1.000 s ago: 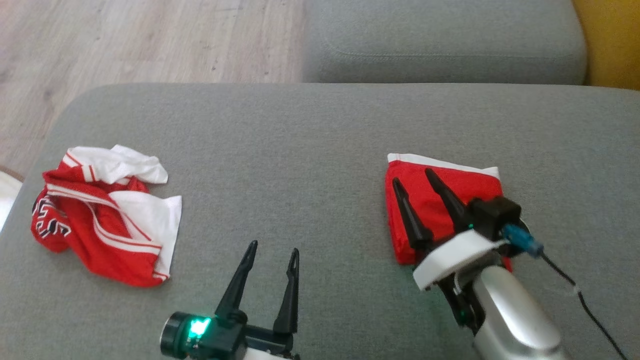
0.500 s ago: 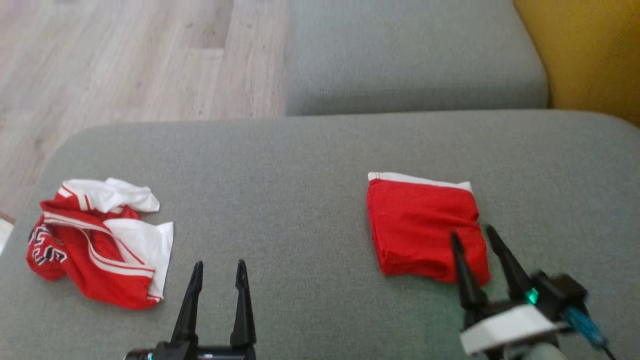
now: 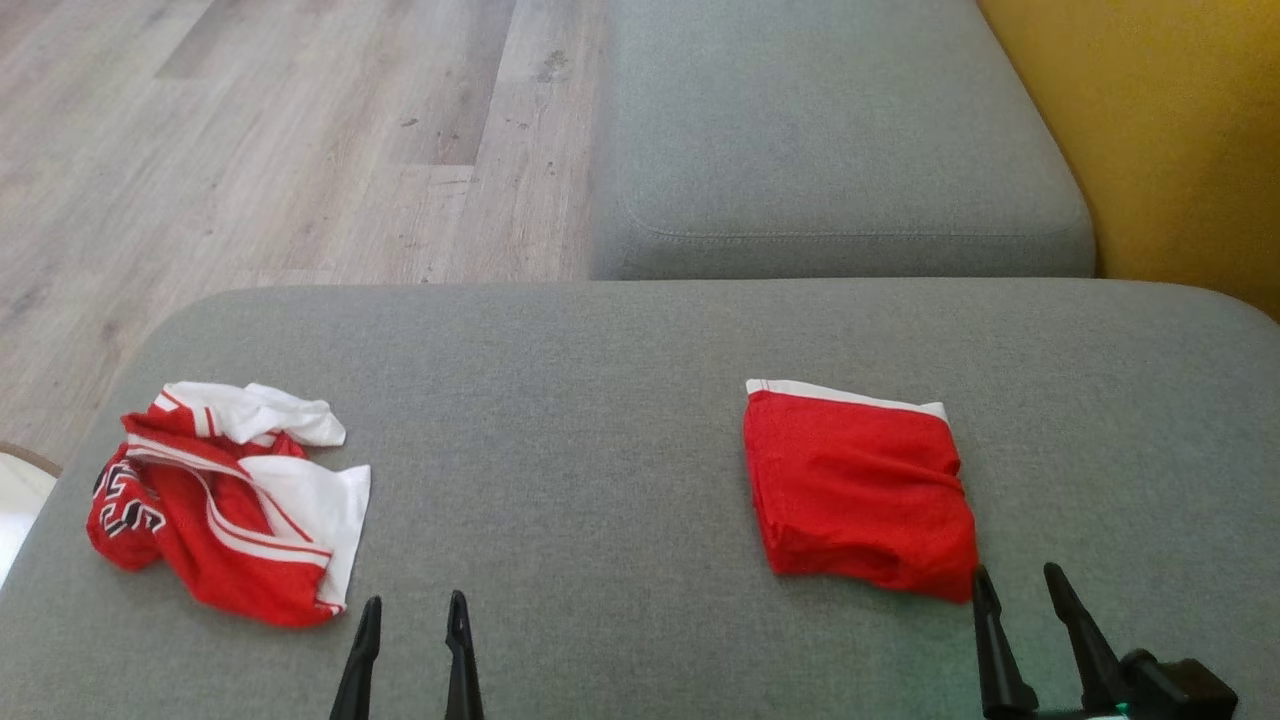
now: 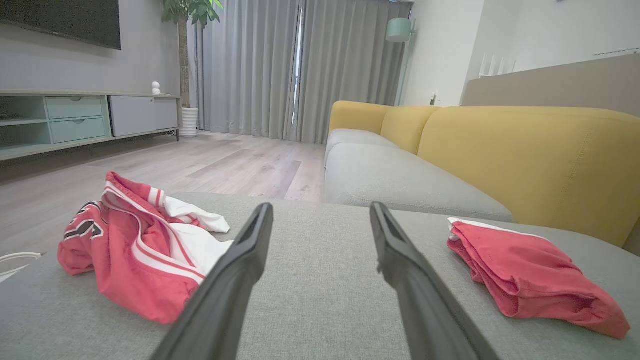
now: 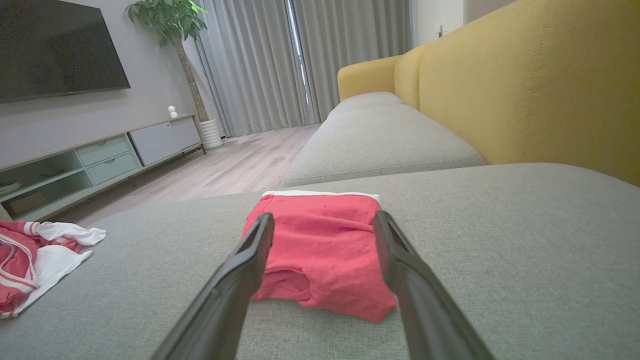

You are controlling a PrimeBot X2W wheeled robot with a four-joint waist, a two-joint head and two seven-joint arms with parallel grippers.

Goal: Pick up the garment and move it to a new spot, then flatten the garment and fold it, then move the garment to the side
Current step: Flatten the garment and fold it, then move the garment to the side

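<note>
A folded red garment (image 3: 860, 490) with a white band along its far edge lies flat on the right half of the grey cushion (image 3: 600, 400); it also appears in the left wrist view (image 4: 525, 272) and the right wrist view (image 5: 320, 245). My right gripper (image 3: 1015, 572) stands open just short of its near right corner, apart from it, fingers (image 5: 325, 215) empty. My left gripper (image 3: 415, 600) is open and empty near the front edge (image 4: 321, 206). A crumpled red-and-white garment (image 3: 220, 510) lies at the cushion's left (image 4: 135, 250).
Beyond the cushion's far edge is a grey sofa seat (image 3: 840, 150) with a yellow backrest (image 3: 1150, 120) to the right. Wooden floor (image 3: 250, 150) lies at the far left. A low TV cabinet (image 4: 75, 120) stands across the room.
My right gripper has drawn back off the folded red garment toward the near edge. The left gripper has also pulled back. The head camera has tilted up; both garments lie as before.
</note>
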